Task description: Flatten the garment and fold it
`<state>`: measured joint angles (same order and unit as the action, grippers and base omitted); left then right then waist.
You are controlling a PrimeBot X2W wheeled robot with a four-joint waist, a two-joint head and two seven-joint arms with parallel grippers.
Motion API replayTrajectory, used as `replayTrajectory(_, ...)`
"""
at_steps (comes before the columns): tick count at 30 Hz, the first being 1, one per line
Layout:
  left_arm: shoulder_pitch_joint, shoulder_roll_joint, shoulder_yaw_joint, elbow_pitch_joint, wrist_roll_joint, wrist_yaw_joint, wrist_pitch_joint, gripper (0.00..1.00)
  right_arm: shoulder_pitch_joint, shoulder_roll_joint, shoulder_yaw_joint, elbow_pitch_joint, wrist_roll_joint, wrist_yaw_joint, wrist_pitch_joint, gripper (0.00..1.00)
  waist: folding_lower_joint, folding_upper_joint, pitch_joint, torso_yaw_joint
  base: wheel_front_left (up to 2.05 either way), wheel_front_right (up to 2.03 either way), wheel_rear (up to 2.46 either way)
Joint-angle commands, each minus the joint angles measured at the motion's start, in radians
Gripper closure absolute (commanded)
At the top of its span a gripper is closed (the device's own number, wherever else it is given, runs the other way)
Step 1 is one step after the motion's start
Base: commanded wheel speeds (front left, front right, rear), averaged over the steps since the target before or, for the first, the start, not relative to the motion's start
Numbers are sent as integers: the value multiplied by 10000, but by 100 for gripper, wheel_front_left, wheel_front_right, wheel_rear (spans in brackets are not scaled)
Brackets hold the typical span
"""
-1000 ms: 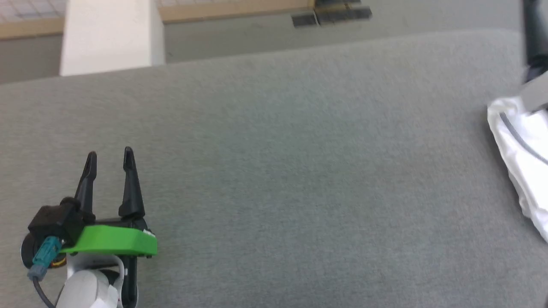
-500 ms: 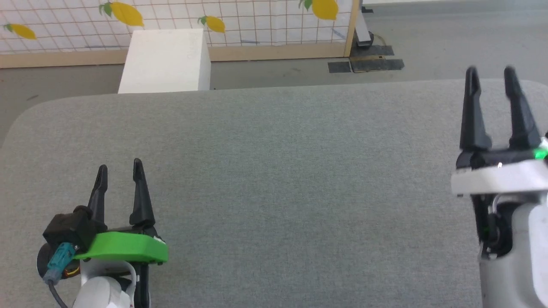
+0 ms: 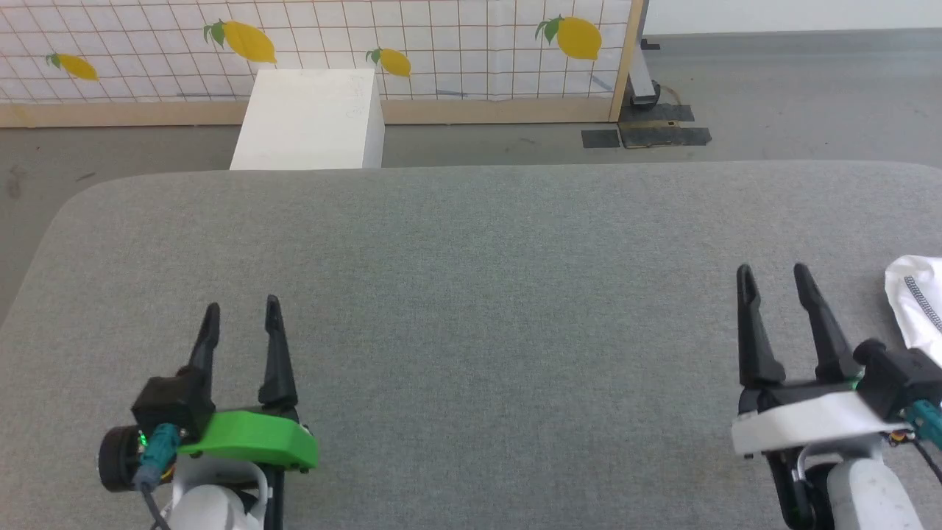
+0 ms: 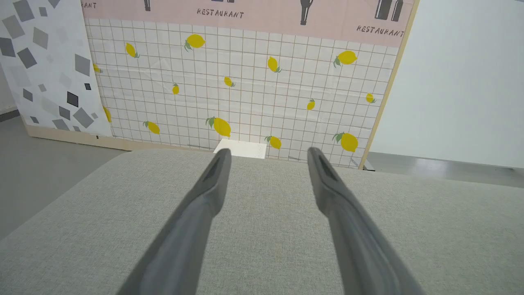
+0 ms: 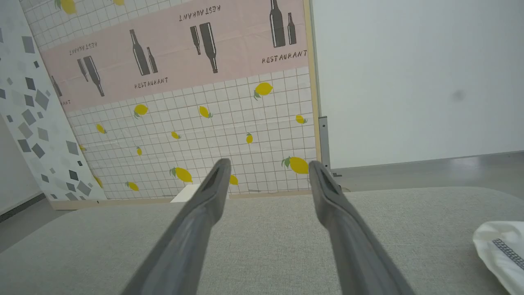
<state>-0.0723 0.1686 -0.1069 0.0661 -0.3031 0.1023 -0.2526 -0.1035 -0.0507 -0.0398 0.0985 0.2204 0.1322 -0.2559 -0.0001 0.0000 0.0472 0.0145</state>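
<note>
the left gripper (image 3: 242, 305), long dark tapered fingers on green plastic, sits at 7 o'clock, spread and empty over the fuzzy grey round-cornered tabletop (image 3: 486, 294). At 4 o'clock the right gripper (image 3: 773, 270) is spread too. The thin white zigzag-seamed shirt (image 3: 909, 309) lies just beside it, at its 2 o'clock.

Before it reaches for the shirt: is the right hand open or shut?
Open. The right hand has its fingers standing apart with nothing between them; the shirt lies to its right, untouched.
</note>
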Motion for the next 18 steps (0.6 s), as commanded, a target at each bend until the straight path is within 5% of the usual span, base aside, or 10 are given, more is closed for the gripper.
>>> replayTrajectory(1,32,-95,-43,121,169,44,-72,0,273,3,38,-33,-131,-15,-55,0,1,0,-40,7,0,0,0)
replayTrajectory(18,426,-629,-133,929,515,-373,-90,0,956,4,116,384,-618,-15,-58,0,1,0,42,-70,0,0,0)
